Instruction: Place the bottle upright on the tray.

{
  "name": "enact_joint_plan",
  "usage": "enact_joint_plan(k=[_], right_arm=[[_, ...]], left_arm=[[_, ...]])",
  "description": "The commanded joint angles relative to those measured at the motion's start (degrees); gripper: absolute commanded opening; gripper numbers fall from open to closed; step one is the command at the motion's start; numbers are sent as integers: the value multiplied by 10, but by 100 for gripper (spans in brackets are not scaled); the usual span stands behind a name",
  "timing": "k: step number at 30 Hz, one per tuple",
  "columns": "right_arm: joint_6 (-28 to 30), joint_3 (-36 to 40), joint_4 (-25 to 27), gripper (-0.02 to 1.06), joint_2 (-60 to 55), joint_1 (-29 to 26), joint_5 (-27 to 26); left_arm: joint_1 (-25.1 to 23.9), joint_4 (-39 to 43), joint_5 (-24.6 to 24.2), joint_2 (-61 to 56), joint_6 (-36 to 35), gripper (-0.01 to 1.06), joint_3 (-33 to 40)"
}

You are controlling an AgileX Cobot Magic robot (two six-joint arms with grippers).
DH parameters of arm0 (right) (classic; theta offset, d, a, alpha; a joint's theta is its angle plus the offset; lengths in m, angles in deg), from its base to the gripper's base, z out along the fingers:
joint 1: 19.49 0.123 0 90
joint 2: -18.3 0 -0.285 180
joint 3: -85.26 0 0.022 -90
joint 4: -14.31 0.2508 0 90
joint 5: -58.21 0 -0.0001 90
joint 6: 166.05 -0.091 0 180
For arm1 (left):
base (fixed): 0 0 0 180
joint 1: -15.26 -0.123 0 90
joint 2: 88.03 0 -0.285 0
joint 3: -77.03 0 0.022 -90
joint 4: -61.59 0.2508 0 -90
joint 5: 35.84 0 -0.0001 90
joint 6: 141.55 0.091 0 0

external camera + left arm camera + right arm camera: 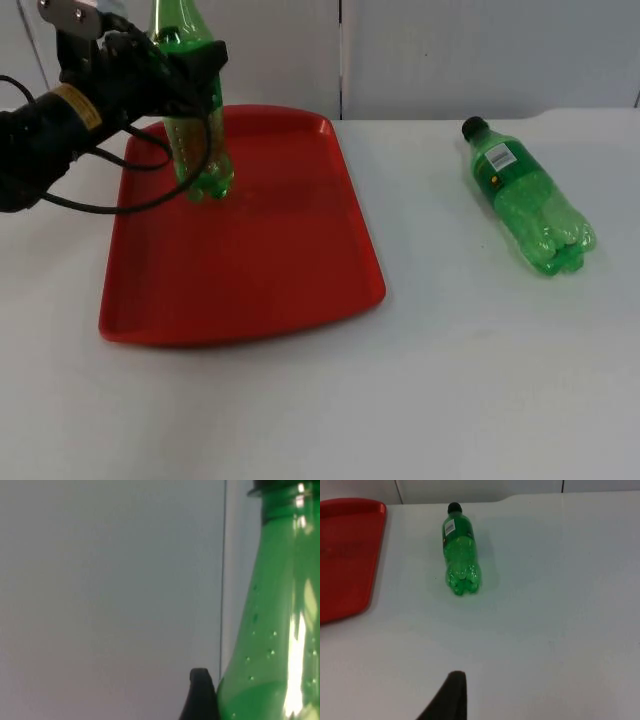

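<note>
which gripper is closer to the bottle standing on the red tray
Left. The left gripper is closed around the upright bottle on the tray. The right gripper waits over the table, facing the lying bottle.

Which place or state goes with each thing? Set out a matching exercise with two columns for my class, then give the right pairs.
Things:
1. held bottle
2. second bottle
3. tray
4. left gripper

Places or states:
A. red, on the table's left part
B. lying on its side on the bare table
C. upright over the tray's far corner
D. clamped round a green bottle

Pairs: 1-C, 2-B, 3-A, 4-D
</note>
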Motion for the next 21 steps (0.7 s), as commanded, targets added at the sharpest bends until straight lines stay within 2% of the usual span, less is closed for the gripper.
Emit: enact_joint_plan(k=[1, 15, 16, 19, 21], right_arm=[[4, 4, 1, 105, 3, -4, 0], [4, 4, 1, 105, 3, -4, 0], [4, 4, 1, 105, 3, -4, 0], [4, 4, 1, 105, 3, -4, 0], [4, 4, 1, 105, 3, -4, 0]], left_arm=[[3, 6, 15, 3, -4, 0, -5], [3, 68, 15, 12, -4, 1, -5], [3, 74, 15, 12, -4, 4, -5], [3, 85, 15, 12, -4, 22, -5], [3, 93, 15, 12, -5, 43, -5]])
